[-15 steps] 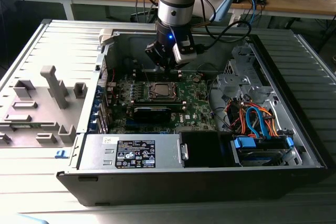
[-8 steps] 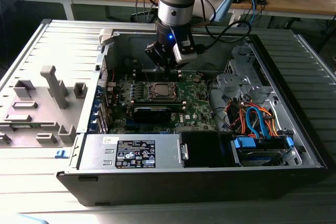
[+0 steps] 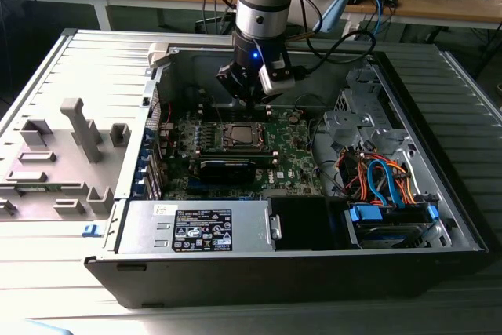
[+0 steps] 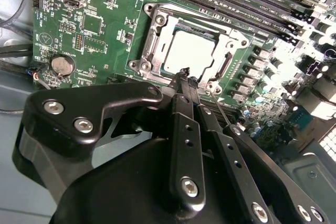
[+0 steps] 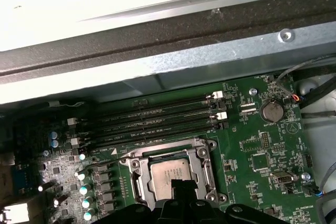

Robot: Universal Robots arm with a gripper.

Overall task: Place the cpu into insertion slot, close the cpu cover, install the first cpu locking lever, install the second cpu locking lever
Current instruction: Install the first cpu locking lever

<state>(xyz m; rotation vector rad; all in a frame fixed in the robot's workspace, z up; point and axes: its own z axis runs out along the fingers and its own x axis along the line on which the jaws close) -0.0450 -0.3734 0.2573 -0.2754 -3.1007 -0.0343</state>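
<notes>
Your cpu [image 4: 190, 52] sits in the slot [image 4: 148, 51], frame centre, cover [image 4: 227, 64] down. Gripper [image 4: 185, 77], fingers together, hovers at its edge; levers appear unlatched.

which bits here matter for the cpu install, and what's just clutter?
Job:
- cpu, seated in the insertion slot
- cpu cover, framing it
- gripper, fingers together, just above the socket's edge

Clutter:
- coin cell
- memory slots
- orange and blue cables
- power supply

Pale silvery cpu [image 4: 190, 51] in a silver cpu cover [image 4: 152, 43] on the green circuit board [image 4: 100, 30]; jaws black.
</notes>
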